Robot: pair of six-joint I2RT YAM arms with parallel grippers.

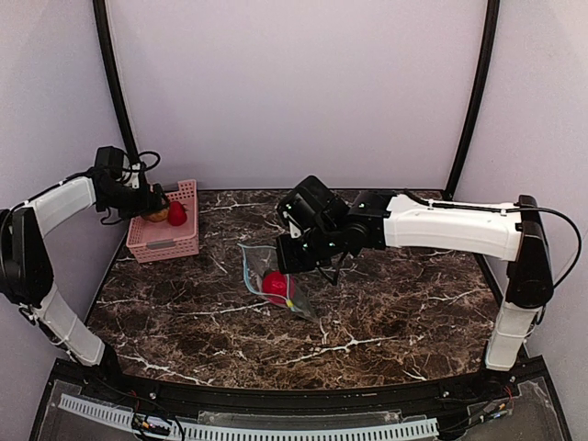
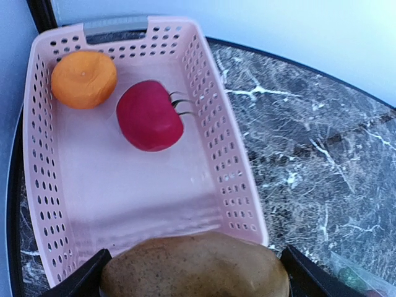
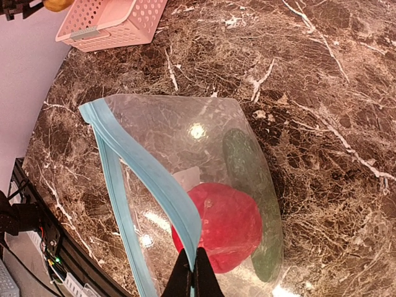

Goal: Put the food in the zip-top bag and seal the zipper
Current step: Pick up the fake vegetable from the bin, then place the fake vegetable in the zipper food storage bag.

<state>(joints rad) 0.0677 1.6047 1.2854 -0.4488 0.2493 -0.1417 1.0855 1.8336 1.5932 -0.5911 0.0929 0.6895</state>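
Glistening clear bag [image 3: 179,133] — round red fruit [image 3: 226,226]

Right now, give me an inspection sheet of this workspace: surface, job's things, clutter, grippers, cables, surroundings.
Surface: dark marbled table.
Job's things: zip-top bag lying on the table, mouth apparently open, zipper unsealed; bagged red fruit and a green piece inside. Orange fruit and stemmed red fruit in the pink basket.
Clutter: nothing seen.
Grippers: left gripper holds a brown piece over the basket; right gripper pinches the zipper.
Cables: black cable along the right arm; a loop at the left wrist.
Surroundings: pale walls, black frame poles.
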